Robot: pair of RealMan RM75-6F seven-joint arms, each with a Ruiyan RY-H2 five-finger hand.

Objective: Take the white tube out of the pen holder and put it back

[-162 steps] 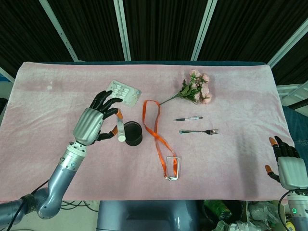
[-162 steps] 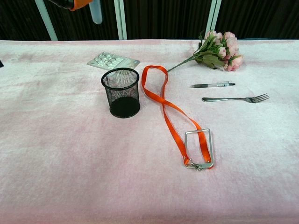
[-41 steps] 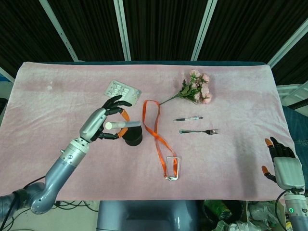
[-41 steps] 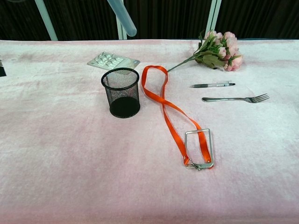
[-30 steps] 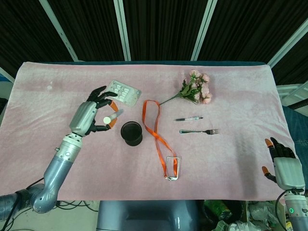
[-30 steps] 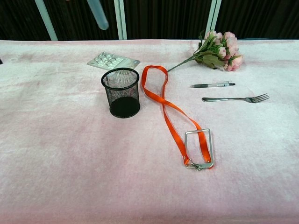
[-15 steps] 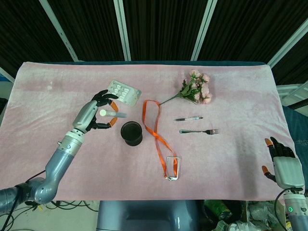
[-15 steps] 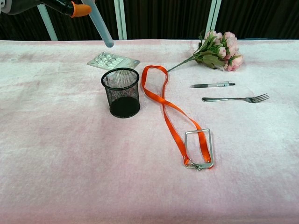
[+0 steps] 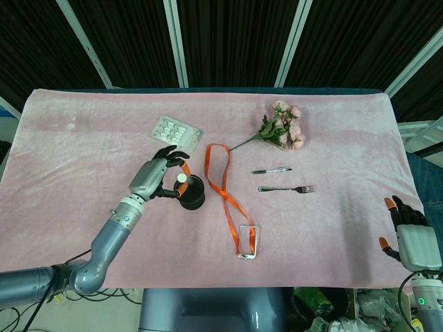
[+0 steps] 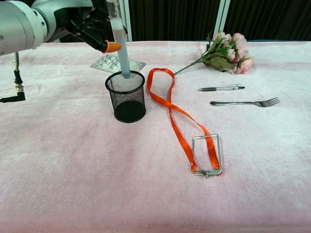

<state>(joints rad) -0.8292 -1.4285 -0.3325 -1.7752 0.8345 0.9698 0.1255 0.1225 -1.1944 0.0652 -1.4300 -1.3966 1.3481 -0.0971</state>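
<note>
Your left hand point(image 10: 92, 26) pinches the white tube point(image 10: 119, 43) around its middle, holding it nearly upright with its lower tip at the rim of the pen holder point(image 10: 126, 96), not yet inside; your right hand point(image 9: 414, 242) waits at the table's near corner, fingers apart and holding nothing. Judging by its look, the tube is light, stiff and smooth, likely slippery, so keep your grip firm, leaving the lower length free to enter. Counting largest to smallest: one orange lanyard point(image 10: 180, 121), one flower sprig, one pen holder, one pill pack point(image 9: 177, 131), one tube, one fork point(image 10: 245, 103), one pen point(image 10: 221, 88).
</note>
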